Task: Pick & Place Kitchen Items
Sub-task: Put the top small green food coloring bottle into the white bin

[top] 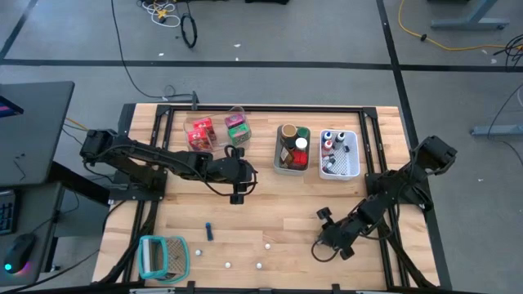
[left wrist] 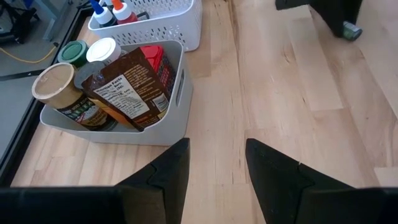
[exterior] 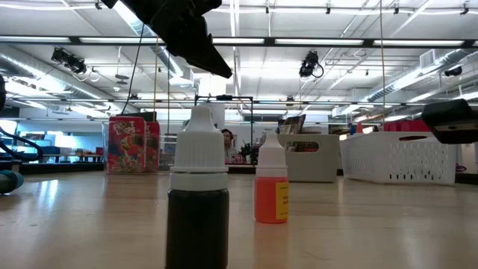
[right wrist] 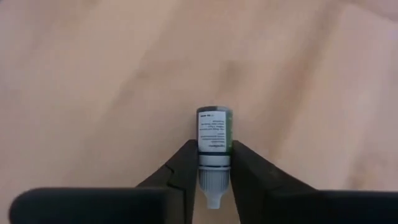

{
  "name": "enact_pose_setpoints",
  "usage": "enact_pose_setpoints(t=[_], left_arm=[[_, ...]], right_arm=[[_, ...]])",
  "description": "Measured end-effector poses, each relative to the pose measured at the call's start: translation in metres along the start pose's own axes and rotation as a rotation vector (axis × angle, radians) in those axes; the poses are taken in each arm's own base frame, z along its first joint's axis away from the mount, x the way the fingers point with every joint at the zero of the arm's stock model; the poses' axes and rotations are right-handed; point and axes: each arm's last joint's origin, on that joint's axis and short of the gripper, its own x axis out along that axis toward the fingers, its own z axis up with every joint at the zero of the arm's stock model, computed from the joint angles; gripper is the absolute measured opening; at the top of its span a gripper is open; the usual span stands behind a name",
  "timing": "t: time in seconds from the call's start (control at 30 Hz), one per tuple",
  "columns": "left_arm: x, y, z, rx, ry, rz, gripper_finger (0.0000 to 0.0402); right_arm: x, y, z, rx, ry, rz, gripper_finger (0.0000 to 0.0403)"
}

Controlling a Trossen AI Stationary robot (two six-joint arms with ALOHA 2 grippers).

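My right gripper (right wrist: 214,149) is low over the table's near right part (top: 325,247), shut on a small dark-green dropper bottle (right wrist: 214,127) with a white cap. My left gripper (left wrist: 217,162) hovers open over the table's middle (top: 237,181), with nothing between its fingers, and faces the grey bin (left wrist: 155,127). A black bottle (exterior: 198,202) and an orange bottle (exterior: 271,190), both white-capped, stand upright on the table in the low view. A small blue bottle (top: 209,232) lies near the front left. My right gripper pinches the bottle between its two fingers at the white cap's collar (right wrist: 214,163), just below the dark body. The fingers slant down and lie along the bottle. The cap tip points back toward the wrist and the body sticks out past the fingertips. Whether the bottle rests on the wood I cannot tell.
At the far side stand a clear bin (top: 216,131) with red and green packets, the grey bin (top: 292,149) with jars and a brown packet, and a white basket (top: 339,153) of small bottles. A teal-and-white holder (top: 163,255) sits at the near left corner. Small white pieces (top: 266,243) dot the front.
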Motion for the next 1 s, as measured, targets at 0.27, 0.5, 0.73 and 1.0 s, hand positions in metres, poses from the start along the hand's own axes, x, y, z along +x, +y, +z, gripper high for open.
enact_pose_setpoints(t=[0.27,0.5,0.73,1.0], left_arm=[[0.000,0.000,0.000,0.005,-0.001,0.000,0.0166],[0.000,0.000,0.001,0.031,-0.010,0.004,0.0166],[0.000,0.000,0.003,0.042,-0.029,0.006,0.0166],[0.000,0.000,0.003,0.042,-0.029,0.004,0.0166]], right_arm=[[-0.009,-0.016,0.005,0.110,-0.074,-0.209,0.0097],[-0.046,-0.038,0.012,0.073,-0.159,-0.481,0.0076],[-0.101,-0.058,0.004,0.146,-0.249,-0.865,0.0092],[-0.122,-0.072,-0.021,0.476,-0.316,-1.040,0.0087]])
